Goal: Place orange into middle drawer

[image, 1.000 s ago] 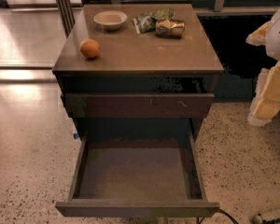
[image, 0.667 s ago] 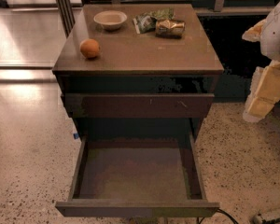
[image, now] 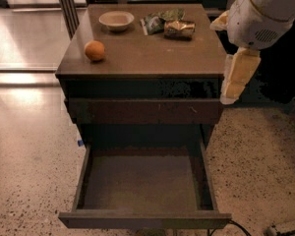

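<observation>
The orange sits on the left part of the dark wooden cabinet top, near its front edge. The middle drawer is pulled far out below, with a bare grey-brown floor and nothing in it. My gripper hangs from the white arm at the cabinet's right front corner. It is far to the right of the orange, holds nothing that I can see, and is well above the open drawer.
A shallow beige bowl, a green foil packet and a gold can lie at the back of the top. A shut drawer front with pale scratches is above the open drawer. Speckled floor lies on both sides.
The arm and gripper have moved left, from beyond the cabinet's right side to its right front corner. The orange and the drawer have not moved.
</observation>
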Controlling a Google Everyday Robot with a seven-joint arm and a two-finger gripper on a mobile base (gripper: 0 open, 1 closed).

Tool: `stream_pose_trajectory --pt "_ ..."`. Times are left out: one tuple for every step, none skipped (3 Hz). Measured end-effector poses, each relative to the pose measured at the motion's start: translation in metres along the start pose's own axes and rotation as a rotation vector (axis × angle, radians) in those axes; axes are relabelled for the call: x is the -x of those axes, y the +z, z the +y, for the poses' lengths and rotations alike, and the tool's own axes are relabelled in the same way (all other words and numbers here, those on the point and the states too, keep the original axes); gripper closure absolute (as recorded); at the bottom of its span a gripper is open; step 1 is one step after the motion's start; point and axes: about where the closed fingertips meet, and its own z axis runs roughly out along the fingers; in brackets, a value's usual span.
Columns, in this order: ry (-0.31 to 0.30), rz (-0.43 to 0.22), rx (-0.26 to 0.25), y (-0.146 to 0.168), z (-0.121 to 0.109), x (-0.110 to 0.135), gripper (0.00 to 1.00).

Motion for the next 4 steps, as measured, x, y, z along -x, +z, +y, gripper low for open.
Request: stream_pose_trajectory --pt "-0.086 -0.07 0.036 0.024 -0.038 0.032 0.0" --pt "-0.143 -0.118 0.034 0.043 -0.081 0.061 0.0" --pt "-0.151 -0.124 0.033 0.047 -0.085 0.064 0.0" --pt "-0.175 -0.139 0.031 0.058 -0.096 0.07 0.0"
